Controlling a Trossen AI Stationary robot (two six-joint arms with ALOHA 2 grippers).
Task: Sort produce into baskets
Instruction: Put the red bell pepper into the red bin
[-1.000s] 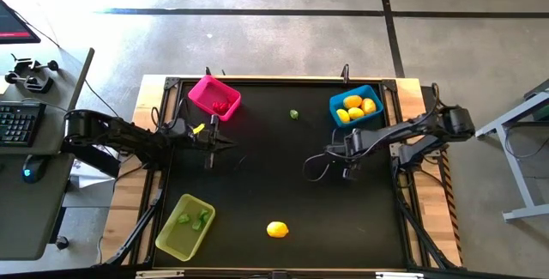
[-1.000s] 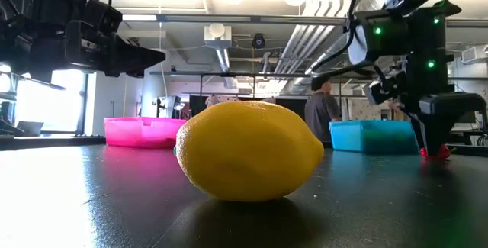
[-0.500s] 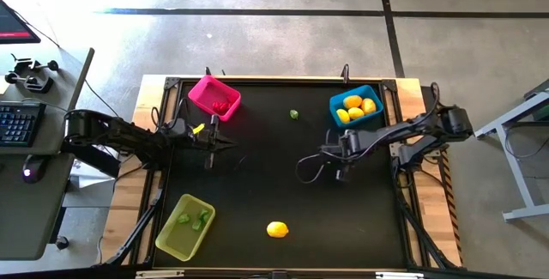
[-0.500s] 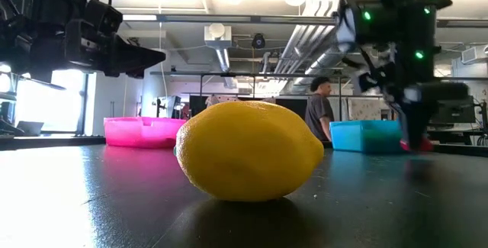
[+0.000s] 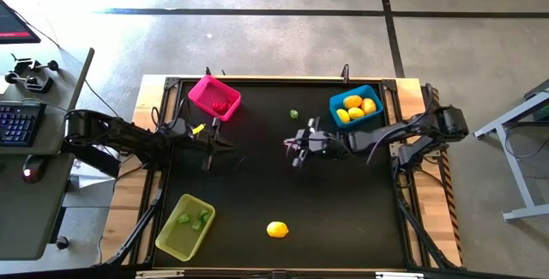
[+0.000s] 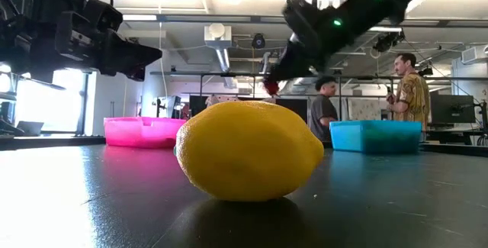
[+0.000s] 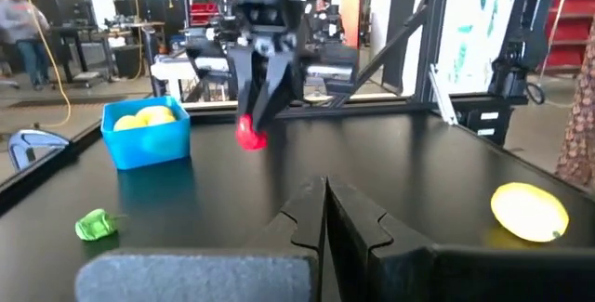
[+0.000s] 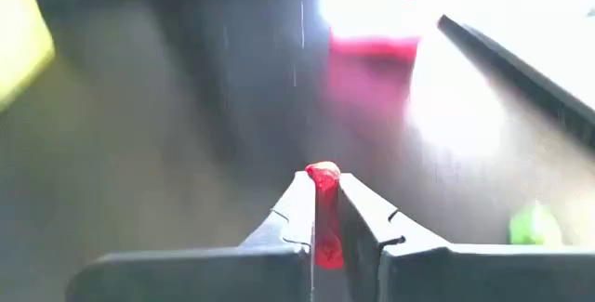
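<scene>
One red piece [image 8: 322, 177] was pinched in the right end effector [image 5: 294, 148], which had been lifted from near the blue basket [image 5: 355, 107] toward the surface's middle, presumably bound for the pink basket [image 5: 214, 97]. Left end effector [image 5: 208, 144] was pressed together, idle.

Premises are an industrial robotics lab. Evidence: bare concrete floor [image 5: 274, 43], exposed ceiling ducts [image 6: 221, 46], a keyboard [image 5: 17, 123] on a side desk, and two people [image 6: 408, 88] standing among workstations.

Motion-blurred, glare-washed right wrist view
</scene>
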